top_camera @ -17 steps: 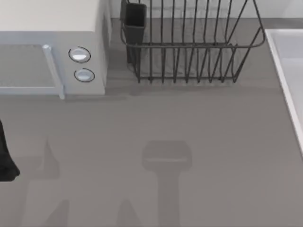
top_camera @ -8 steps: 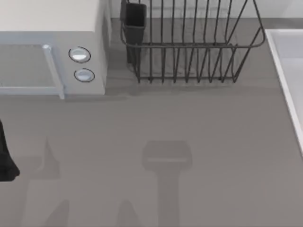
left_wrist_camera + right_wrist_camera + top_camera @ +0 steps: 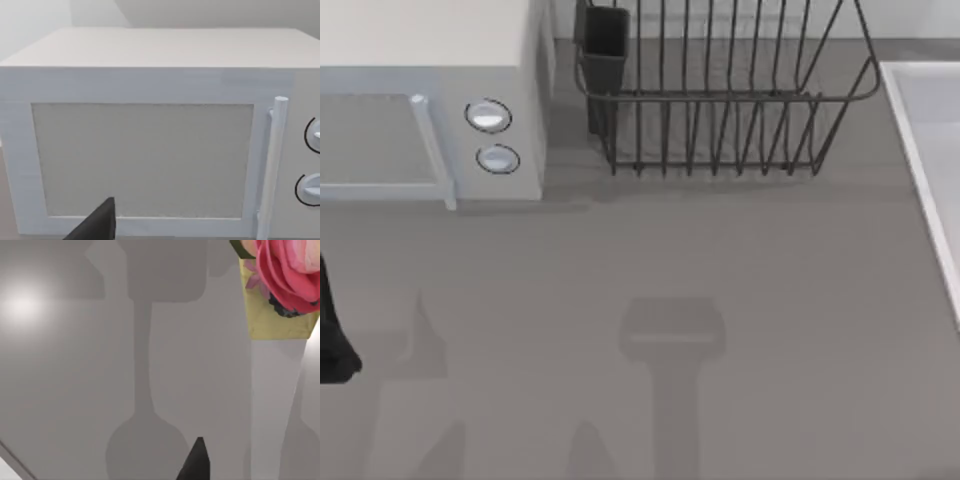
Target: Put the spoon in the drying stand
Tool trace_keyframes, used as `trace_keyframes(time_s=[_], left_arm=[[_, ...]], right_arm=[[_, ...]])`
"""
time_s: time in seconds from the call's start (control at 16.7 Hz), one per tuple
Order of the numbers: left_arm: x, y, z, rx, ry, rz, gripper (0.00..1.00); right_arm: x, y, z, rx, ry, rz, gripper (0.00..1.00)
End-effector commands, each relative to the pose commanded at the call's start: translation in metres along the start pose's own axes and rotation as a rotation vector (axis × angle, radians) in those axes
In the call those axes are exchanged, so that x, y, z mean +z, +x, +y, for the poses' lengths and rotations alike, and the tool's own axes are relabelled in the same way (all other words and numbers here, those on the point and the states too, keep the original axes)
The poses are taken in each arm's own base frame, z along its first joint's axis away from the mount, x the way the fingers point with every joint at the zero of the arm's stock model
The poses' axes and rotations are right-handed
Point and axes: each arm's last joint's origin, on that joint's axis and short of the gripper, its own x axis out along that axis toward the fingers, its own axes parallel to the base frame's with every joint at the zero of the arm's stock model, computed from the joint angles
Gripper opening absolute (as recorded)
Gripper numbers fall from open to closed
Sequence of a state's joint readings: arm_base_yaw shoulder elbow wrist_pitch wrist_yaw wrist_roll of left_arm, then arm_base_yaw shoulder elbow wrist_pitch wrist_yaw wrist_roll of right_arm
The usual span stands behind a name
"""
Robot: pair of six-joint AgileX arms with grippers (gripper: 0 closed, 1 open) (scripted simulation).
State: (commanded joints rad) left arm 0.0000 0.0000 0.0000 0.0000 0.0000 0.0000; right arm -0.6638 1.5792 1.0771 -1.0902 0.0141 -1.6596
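Top view: we are seeing the drying stand (image 3: 720, 95) standing at twelve o'clock on the grey tabletop (image 3: 770, 320). Its long axis is running from nine to three o'clock and its tines are pointing upright. The dark utensil cup (image 3: 605, 40) is sitting at the stand's nine o'clock end; we cannot tell what is inside it. Between the rack's wires we are seeing the tabletop. The white microwave (image 3: 430, 110) is standing just beside the stand, at ten o'clock.

The left arm (image 3: 332, 330) is showing at nine o'clock, so the stand is lying toward two o'clock from it, well apart. The left claw (image 3: 97, 225) is facing the microwave door, and the right claw (image 3: 196, 462) is hanging over the tabletop near a pink flower (image 3: 285, 275). How far either claw is open, and whether either has hold of anything, we cannot tell.
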Motion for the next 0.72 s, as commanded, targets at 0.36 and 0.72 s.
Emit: trace_keyframes(time_s=[0.36,0.72], left_arm=[[0.000,0.000,0.000,0.000,0.000,0.000,1.00],[0.000,0.000,0.000,0.000,0.000,0.000,1.00]], right_arm=[[0.001,-0.096,0.018,0.001,0.005,-0.001,0.00],[0.002,-0.115,0.025,-0.023,0.010,0.001,0.00]])
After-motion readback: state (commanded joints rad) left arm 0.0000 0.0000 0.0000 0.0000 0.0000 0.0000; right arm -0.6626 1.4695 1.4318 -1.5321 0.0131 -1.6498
